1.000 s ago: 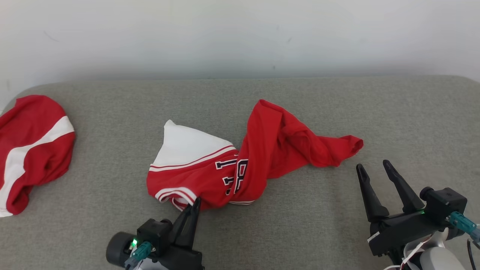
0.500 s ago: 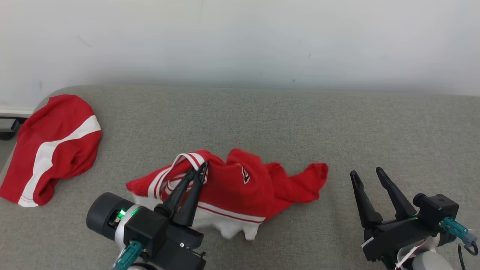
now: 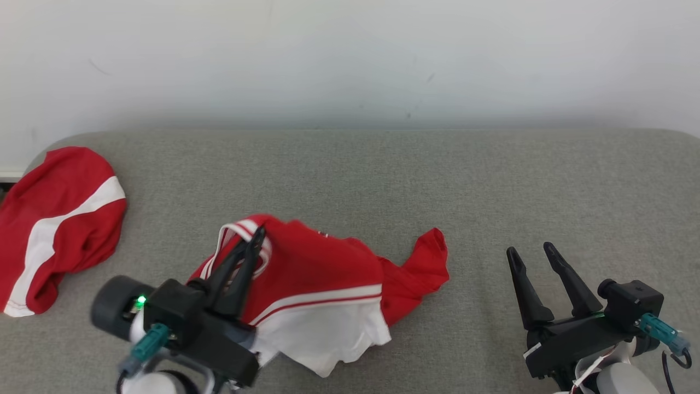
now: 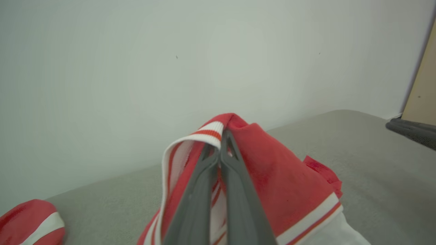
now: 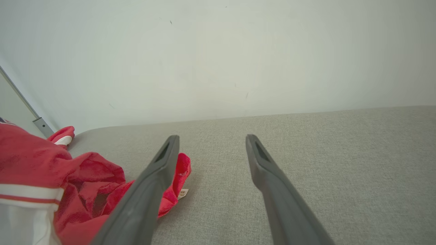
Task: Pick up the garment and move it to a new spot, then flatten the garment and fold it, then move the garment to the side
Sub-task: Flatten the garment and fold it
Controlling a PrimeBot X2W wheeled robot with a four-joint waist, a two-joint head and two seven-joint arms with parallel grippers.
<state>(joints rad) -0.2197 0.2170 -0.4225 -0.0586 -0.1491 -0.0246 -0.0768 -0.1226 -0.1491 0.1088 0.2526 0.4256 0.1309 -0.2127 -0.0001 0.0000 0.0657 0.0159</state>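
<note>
Moved since a second ago: red basketball jersey with white panel and red-and-white striped trim (image 3: 328, 262), formerly lying twisted on the tabletop, now bunched and raised at its striped edge by the left gripper (image 3: 255, 235), which has come up from the near hem. Left jaws: pressed together, clamped on the striped trim; the rest of the jersey drapes onto the grey fabric-covered tabletop (image 3: 492, 175), white panel nearest the robot, one red end trailing right. Right gripper (image 3: 528, 250): jaws wide apart, holding nothing, apart from the jersey's right end. Second red cloth with white stripe (image 3: 54, 219): crumpled at the tabletop's left edge, well apart. Pale wall (image 3: 350, 54) behind.
</note>
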